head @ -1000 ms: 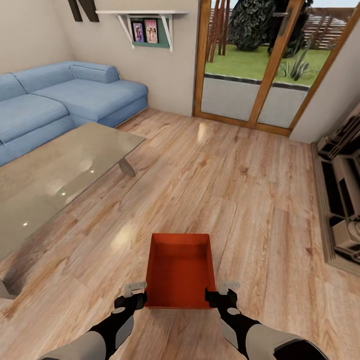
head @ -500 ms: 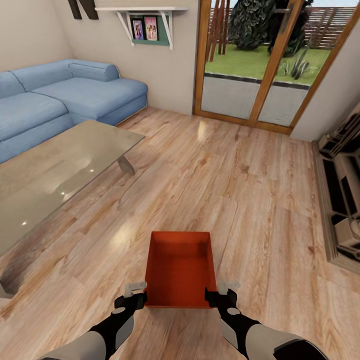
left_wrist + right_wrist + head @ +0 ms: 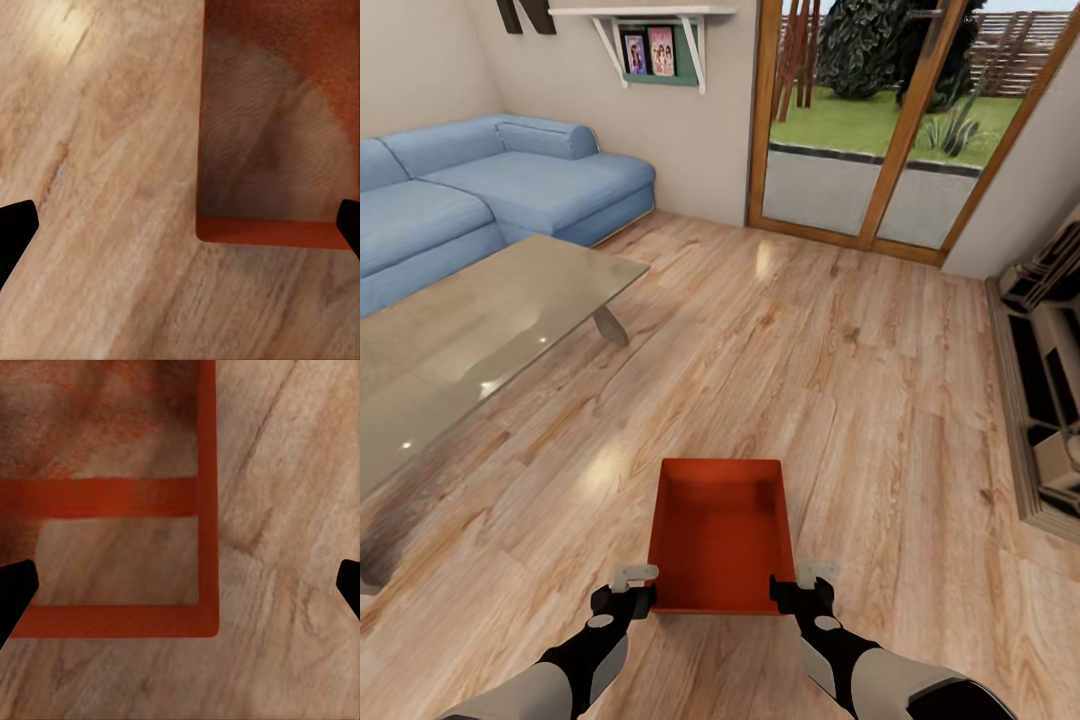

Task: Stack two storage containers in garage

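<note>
One orange-red storage container (image 3: pixel 722 535) sits low in front of me in the living room, over the light wood plank floor (image 3: pixel 830 360); I cannot tell if it rests on the planks. My left gripper (image 3: pixel 632 592) is at its near left corner and my right gripper (image 3: pixel 800 590) at its near right corner. In the left wrist view the container (image 3: pixel 277 112) has its corner between the wide-apart fingers of the left gripper (image 3: pixel 180 229). The right gripper (image 3: pixel 180 585) likewise straddles a corner of the container (image 3: pixel 112 499). Both are open. The garage is out of view.
A glass coffee table (image 3: pixel 470 340) stands at the left, with a blue corner sofa (image 3: pixel 490 190) behind it. Wood-framed glass doors (image 3: pixel 860 120) are ahead. A low shelving unit (image 3: pixel 1050 400) runs along the right. Bare planks stretch between the container and the doors.
The whole view has shifted slightly, with sofa, table and doors sliding up in the picture, so the camera has moved. The container and both grippers keep nearly the same places.
</note>
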Available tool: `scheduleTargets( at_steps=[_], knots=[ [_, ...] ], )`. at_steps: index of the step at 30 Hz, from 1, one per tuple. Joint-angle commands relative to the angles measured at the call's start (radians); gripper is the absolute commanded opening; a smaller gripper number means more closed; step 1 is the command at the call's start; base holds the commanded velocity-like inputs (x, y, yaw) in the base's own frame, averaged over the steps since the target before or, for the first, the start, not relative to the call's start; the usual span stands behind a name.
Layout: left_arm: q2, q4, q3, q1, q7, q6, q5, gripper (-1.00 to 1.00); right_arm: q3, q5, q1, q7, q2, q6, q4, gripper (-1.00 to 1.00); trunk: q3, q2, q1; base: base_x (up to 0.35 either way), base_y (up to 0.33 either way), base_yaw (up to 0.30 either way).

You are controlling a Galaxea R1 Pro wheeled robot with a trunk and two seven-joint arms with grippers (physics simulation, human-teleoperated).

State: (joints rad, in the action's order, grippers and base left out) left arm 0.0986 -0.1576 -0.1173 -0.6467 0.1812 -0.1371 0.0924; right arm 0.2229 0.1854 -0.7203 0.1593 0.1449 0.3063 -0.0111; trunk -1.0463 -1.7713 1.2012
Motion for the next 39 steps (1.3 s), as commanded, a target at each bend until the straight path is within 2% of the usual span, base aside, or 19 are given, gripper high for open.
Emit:
scheduleTargets(
  at_steps=[1, 29, 39],
  knots=[
    [0.000, 0.001, -0.009, -0.001, 0.004, -0.004, 0.009, 1.00, 0.009, 0.009, -0.001, 0.003, 0.000, 0.003, -0.001, 1.00, -0.004, -0.008, 0.004, 0.000, 0.000, 0.000],
    [0.000, 0.001, -0.007, -0.001, 0.006, -0.007, 0.009, 1.00, 0.009, 0.009, -0.001, 0.002, 0.000, 0.004, -0.001, 1.00, -0.092, -0.204, 0.111, 0.000, 0.000, 0.000],
    [0.001, 0.002, -0.007, -0.001, 0.007, -0.005, 0.012, 1.00, 0.009, 0.009, -0.001, 0.002, 0.000, 0.004, -0.001, 1.00, -0.092, -0.204, 0.111, 0.000, 0.000, 0.000]
  ],
)
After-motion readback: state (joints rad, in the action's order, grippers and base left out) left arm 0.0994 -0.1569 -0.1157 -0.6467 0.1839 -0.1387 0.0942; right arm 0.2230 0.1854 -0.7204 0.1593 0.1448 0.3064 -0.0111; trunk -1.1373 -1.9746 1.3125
